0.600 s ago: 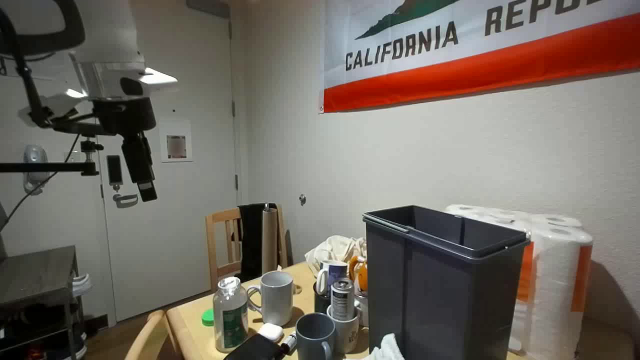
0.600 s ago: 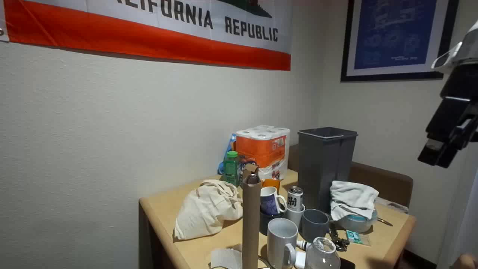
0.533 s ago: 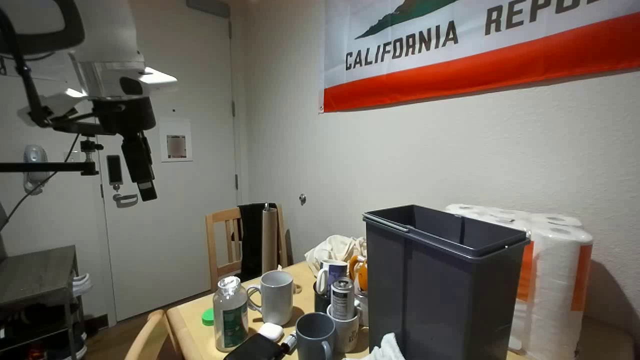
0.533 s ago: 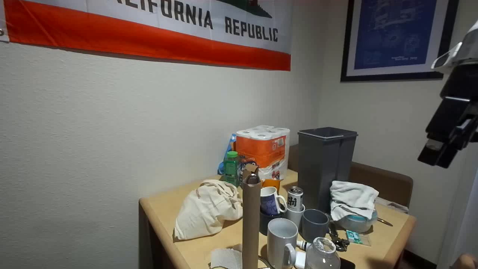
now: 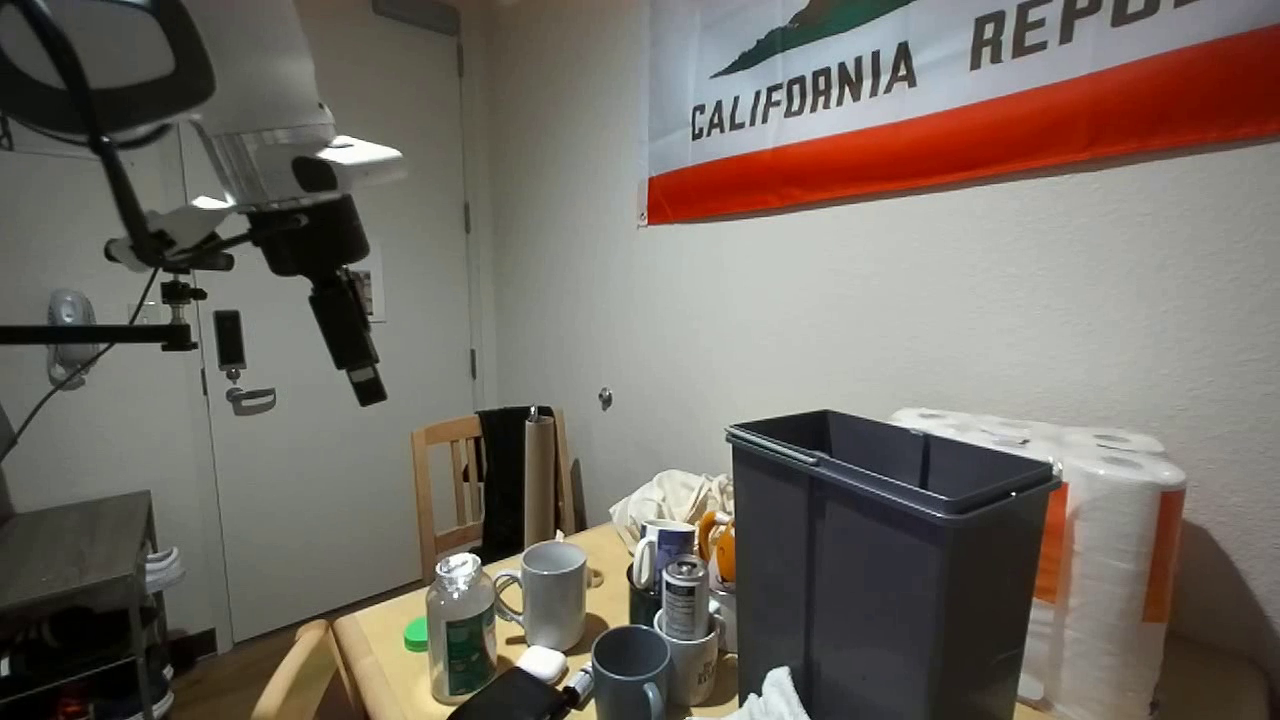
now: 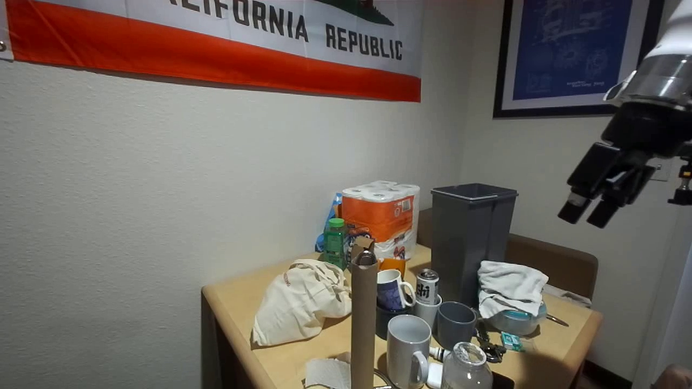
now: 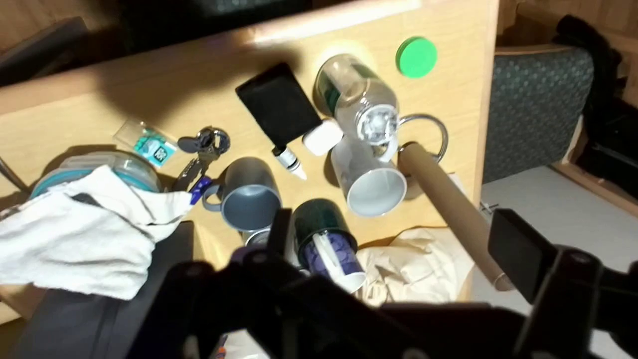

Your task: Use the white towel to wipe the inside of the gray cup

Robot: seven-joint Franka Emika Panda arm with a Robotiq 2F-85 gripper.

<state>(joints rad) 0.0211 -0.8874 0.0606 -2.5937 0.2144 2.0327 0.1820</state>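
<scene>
Hanging higher than the matte gray handled cup (image 7: 246, 194) and well apart from it, the black two-fingered gripper (image 6: 587, 212) tilts downward; in the wrist view its black fingers (image 7: 521, 254) stand wide apart. The gray cup sits upright on the pale wooden table (image 6: 238, 295), its mouth facing up. On the gray cup's handle side, the soft white cloth towel (image 6: 511, 285) lies draped over a round clear plastic container with a teal rim (image 6: 516, 323), and a dark metal bunch of keys (image 7: 204, 149) lies nearer the gray cup. Behind the gray cup, in an exterior view, rises a tall dark gray rectangular bin (image 6: 467, 243). Just beside the gray cup stands a small white mug (image 6: 426, 313) with a black-and-white metal can (image 6: 427, 289) set upright in its mouth; somewhat farther from the gray cup, a round dark mug (image 6: 383, 320) holds a blue-and-white mug (image 6: 389, 294). On the side away from the gray cup's handle stand a tall pale gray mug (image 6: 405, 351) and, farther off, an upright clear bottle with a green label (image 5: 463, 640); a round flat green cap (image 7: 416, 57) lies farther still. Nearer the gray cup lie a flat black rectangular case (image 7: 279, 107), a small rounded white case (image 7: 323, 137) and a white tube with a black end (image 7: 288, 160).
</scene>
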